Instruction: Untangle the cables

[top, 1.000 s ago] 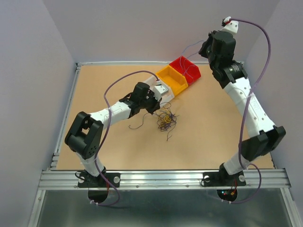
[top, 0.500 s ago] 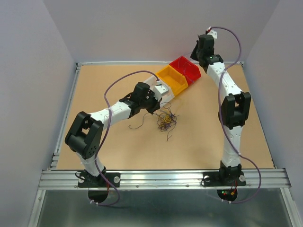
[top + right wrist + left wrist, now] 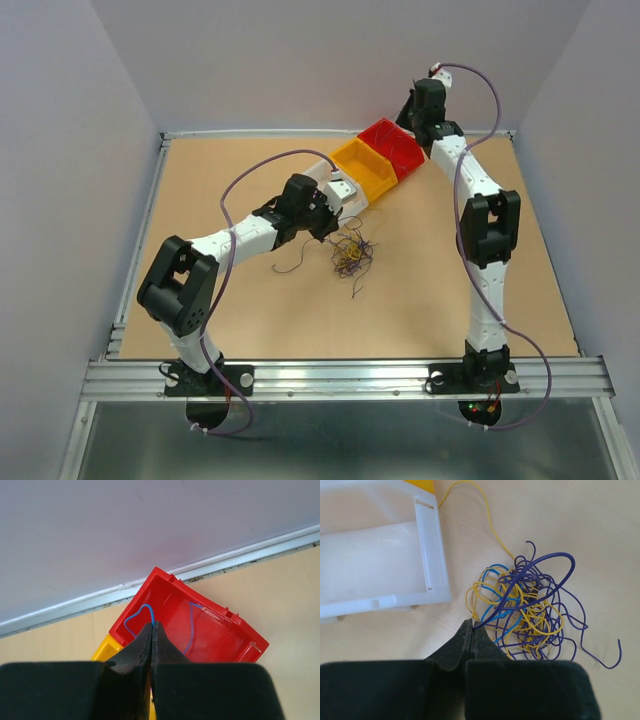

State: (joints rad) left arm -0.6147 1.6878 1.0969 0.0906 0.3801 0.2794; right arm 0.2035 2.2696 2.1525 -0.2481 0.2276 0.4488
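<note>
My right end effector (image 3: 151, 624) has swung closer over the red bin (image 3: 225, 640), fingers clamped together on a blue strand (image 3: 145, 605). The left end effector (image 3: 471, 626) hasn't moved. It is closed, apparently pinching a purple wire (image 3: 555, 557) of the cables (image 3: 530, 615) clumped in the middle of the desk (image 3: 430, 290).

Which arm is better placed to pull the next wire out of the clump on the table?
Left. The left gripper is shut right at the clump, apparently pinching a purple strand. The right gripper is far off above the red bin, with a blue wire at its tips.
</note>
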